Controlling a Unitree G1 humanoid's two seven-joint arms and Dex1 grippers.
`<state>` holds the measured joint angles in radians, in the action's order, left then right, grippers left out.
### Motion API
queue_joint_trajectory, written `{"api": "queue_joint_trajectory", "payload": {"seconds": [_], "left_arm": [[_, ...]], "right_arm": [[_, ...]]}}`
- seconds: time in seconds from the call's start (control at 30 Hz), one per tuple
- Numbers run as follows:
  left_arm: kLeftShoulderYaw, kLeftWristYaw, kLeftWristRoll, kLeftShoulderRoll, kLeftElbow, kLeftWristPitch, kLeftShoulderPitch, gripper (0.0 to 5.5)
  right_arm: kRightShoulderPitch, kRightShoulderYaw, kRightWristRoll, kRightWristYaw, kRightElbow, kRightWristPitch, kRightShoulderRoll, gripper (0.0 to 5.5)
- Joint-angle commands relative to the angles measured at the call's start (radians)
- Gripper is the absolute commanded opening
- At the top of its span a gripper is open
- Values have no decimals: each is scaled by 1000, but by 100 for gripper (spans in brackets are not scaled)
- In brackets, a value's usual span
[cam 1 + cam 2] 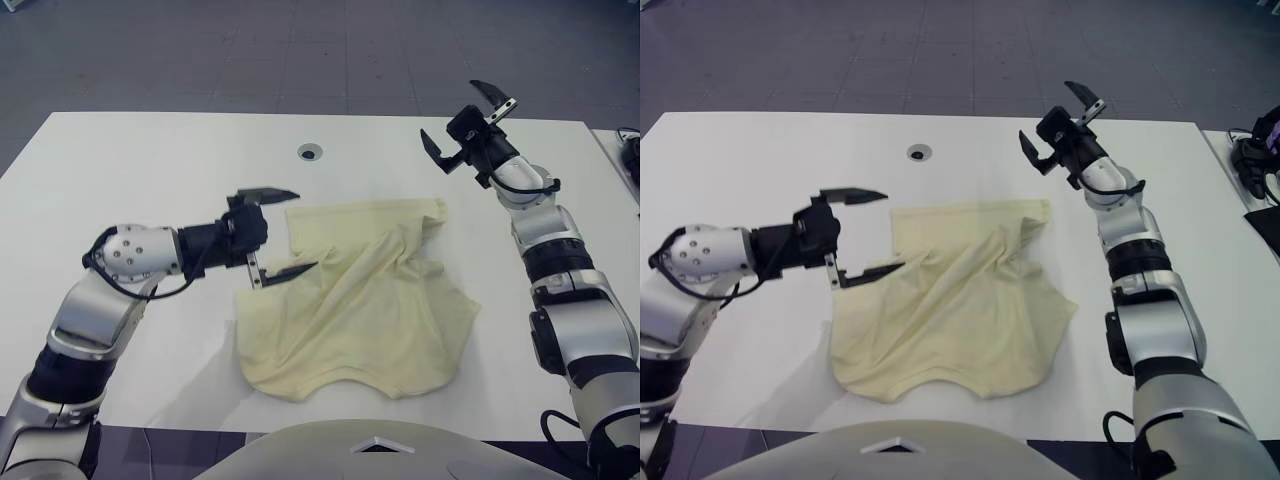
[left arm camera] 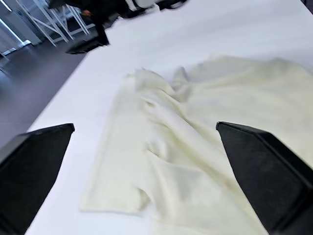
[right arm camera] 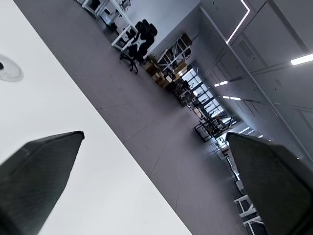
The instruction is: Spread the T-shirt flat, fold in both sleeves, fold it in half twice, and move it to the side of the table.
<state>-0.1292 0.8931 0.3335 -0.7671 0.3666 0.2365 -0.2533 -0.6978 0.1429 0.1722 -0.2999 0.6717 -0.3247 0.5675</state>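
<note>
stage: spreading, T-shirt (image 1: 360, 300) rumpled, sleeves and both folds left | left gripper (image 1: 303, 230) at shirt's 9 o'clock edge, jaws released | right gripper (image 1: 450, 108) aloft at 1 o'clock, jaws released

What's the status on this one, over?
Left gripper open at left edge of pale yellow cloth T-shirt; right gripper open, raised beyond it. T-shirt crumpled, not flat. Small round table port lies apart.

light: bright, even | source: ceiling strips (image 3: 301, 60) | shadows: soft, faint on table (image 1: 150, 180)
</note>
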Motion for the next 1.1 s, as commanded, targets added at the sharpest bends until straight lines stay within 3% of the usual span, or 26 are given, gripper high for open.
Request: {"api": "queue_joint_trajectory", "payload": {"seconds": [0.03,0.23,0.43,0.77,1.1], "left_arm": [[-150,-166,-304,155,-430,-164,-231,540],[-272,-336,-519,285,-850,-355,-375,540],[-311,-372,-582,349,-1127,-509,-431,540],[-399,-465,-779,373,-1515,-720,-589,540],[-432,-609,-911,336,-1699,-644,-748,540]], "right_arm": [[466,-104,-168,-208,-667,263,150,539],[860,-223,-244,-290,-1119,444,199,539],[1115,-337,-198,-358,-1186,452,231,539],[1178,-252,71,-377,-1045,402,328,539],[1223,-333,-61,-482,-1168,701,319,539]]}}
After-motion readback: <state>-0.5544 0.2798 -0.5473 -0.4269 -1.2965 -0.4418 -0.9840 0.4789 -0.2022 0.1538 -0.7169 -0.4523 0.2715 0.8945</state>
